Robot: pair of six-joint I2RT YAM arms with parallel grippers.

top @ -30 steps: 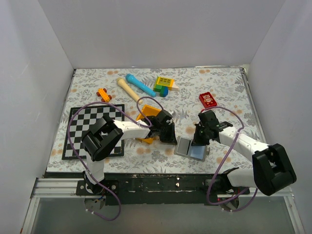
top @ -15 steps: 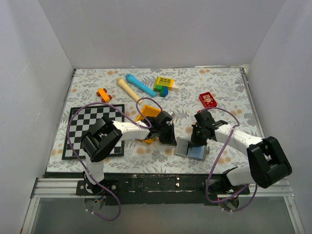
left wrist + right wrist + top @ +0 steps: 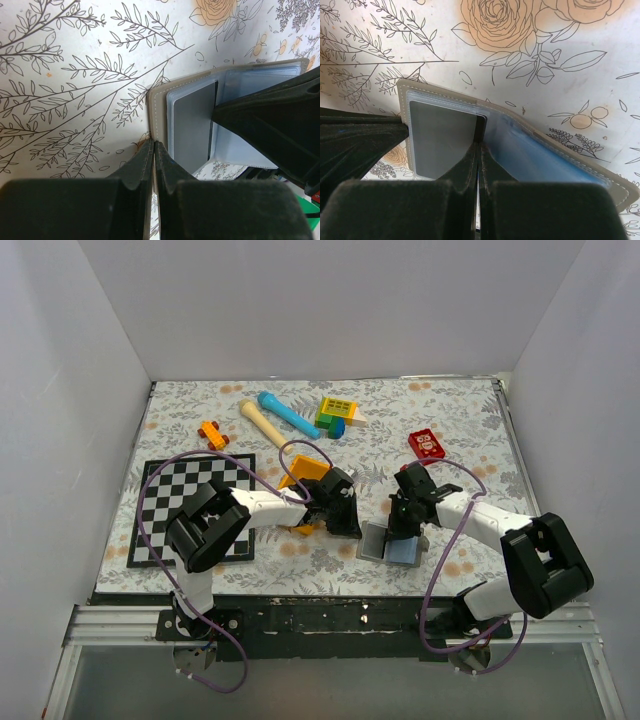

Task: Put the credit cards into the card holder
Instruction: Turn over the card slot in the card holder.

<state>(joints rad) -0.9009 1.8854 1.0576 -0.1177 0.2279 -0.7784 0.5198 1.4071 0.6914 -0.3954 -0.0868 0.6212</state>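
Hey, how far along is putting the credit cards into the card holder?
Done: one dark card lies in a pocket of the open card holder. In hand: the shut right gripper rests at that card's inner edge; the shut left gripper sits by the holder's outer edge. Left: no loose card shows in any view, so perhaps only withdrawing.

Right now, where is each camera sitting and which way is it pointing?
Top: fixed above and behind the arms, looking down on the table; both bases show, left arm at left, right arm at right.
Left wrist: on the left arm, looking down past the shut left jaws at the open wallet; the right jaws intrude from the right.
Right wrist: on the right arm, looking down past the shut right jaws at the wallet.
Shared: both wrist views show the wallet holding a dark card.
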